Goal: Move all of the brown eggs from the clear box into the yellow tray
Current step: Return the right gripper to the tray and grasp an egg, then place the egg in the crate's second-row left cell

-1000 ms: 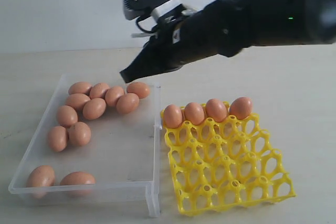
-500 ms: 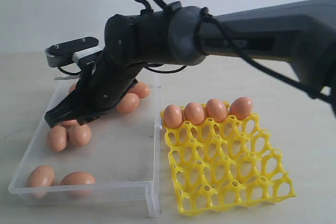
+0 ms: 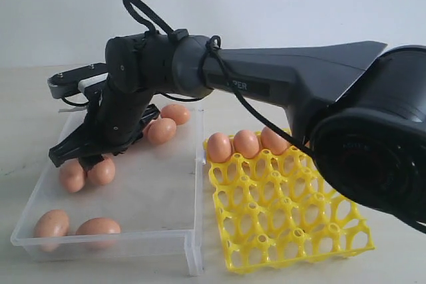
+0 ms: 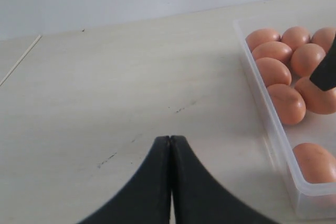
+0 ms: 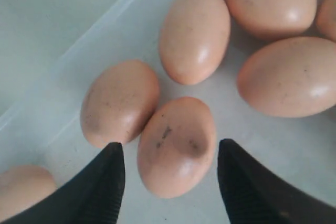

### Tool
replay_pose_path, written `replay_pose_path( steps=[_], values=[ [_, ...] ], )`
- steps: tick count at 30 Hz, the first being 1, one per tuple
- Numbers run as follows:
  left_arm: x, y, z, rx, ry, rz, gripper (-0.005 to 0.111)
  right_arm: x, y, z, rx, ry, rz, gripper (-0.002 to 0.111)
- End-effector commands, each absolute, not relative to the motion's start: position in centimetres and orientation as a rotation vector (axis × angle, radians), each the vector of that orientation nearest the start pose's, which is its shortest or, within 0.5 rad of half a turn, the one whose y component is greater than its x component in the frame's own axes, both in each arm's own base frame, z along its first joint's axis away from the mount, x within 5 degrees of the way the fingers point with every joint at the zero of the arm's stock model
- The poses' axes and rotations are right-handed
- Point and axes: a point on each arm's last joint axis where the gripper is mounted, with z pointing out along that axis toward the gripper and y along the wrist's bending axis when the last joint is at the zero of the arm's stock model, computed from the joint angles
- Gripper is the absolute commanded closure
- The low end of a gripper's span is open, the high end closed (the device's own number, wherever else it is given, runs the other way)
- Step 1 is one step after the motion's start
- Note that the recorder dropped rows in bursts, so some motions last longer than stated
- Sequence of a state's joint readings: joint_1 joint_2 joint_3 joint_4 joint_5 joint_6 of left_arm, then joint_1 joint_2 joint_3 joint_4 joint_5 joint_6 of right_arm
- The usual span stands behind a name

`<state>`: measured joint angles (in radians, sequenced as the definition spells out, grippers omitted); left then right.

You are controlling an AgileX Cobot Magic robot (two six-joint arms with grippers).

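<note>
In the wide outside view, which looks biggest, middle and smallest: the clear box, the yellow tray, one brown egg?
1. clear box, largest.
2. yellow tray, somewhat smaller.
3. brown egg, by far the smallest; it fills one tray cup.

Clear box [image 3: 153, 191]: shallow, transparent, w/ low walls. Brown eggs [image 3: 162, 130] lie loose on sides inside, grouped at 12, 9 and 7 o'clock. Yellow tray [image 3: 286, 224]: just beside box at 3 o'clock; 3 eggs vis. in 12 o'clock row.
</note>
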<state>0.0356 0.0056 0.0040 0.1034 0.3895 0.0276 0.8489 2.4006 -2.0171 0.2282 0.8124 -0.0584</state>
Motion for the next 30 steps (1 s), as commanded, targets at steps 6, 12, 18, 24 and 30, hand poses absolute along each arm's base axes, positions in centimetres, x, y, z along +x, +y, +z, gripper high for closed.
replay_pose_path(
  steps=[6,12,18,24,30],
  values=[
    [5.2,0.5,17.9,0.056,1.863,0.134,0.107,34.2,41.2,13.5,-1.031,2.547,0.523,0.055],
    [5.2,0.5,17.9,0.056,1.863,0.134,0.107,34.4,41.6,11.5,-1.035,2.581,0.529,0.055],
    [5.2,0.5,17.9,0.056,1.863,0.134,0.107,34.3,41.4,11.9,-1.068,2.598,0.497,0.108],
    [5.2,0.5,17.9,0.056,1.863,0.134,0.107,35.1,40.2,18.9,-1.038,2.310,0.442,0.108],
    [5.2,0.5,17.9,0.056,1.863,0.134,0.107,32.8,34.6,23.3,-0.885,1.976,0.462,0.108]
  ],
)
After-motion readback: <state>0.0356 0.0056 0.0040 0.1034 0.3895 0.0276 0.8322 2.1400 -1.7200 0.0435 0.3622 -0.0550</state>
